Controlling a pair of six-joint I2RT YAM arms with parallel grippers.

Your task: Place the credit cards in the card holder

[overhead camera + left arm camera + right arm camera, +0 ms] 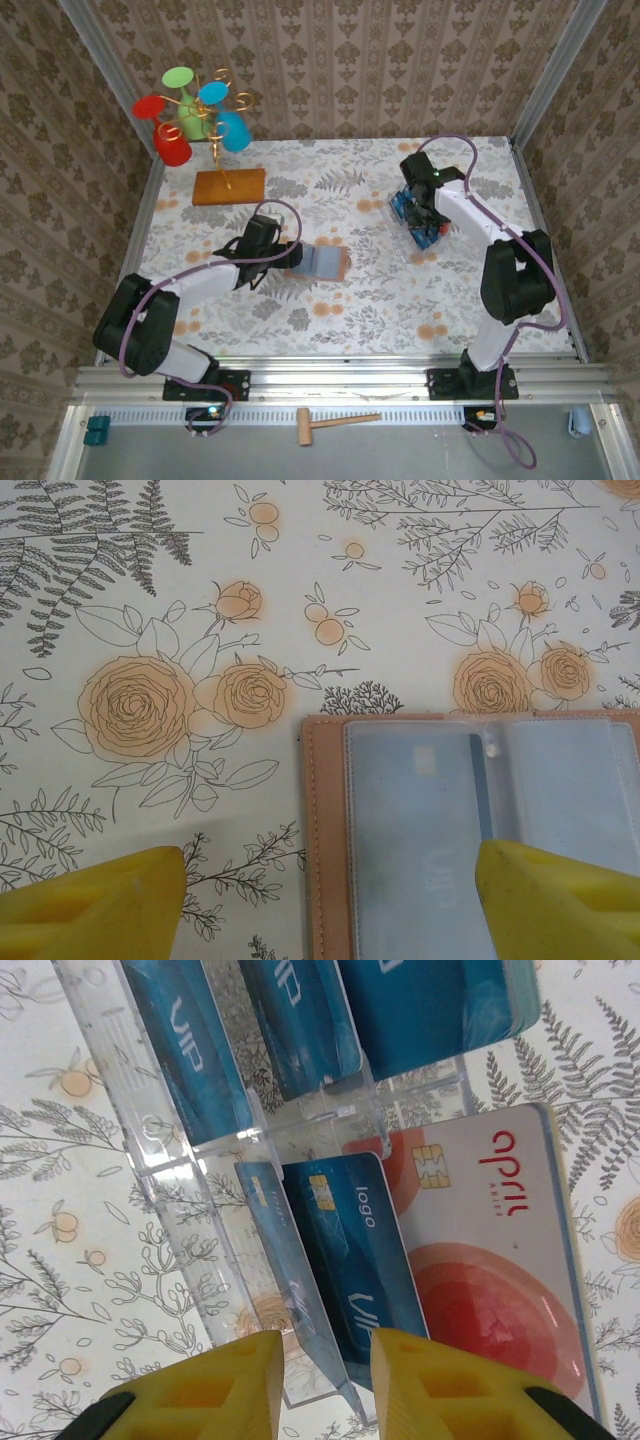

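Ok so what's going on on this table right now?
Two robot arms are at work. The left arm's fingers hover open over the holder, which lies open mid-table with one card already sleeved. The right arm's fingers straddle a blue card standing in the clear tray; whether they grip it yet is unclear.

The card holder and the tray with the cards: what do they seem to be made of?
Card holder: probably tan leather or imitation, matte, stitched along the edge; clear glossy plastic sleeves inside. Tray: hard transparent plastic, since the tablecloth shows through its walls.
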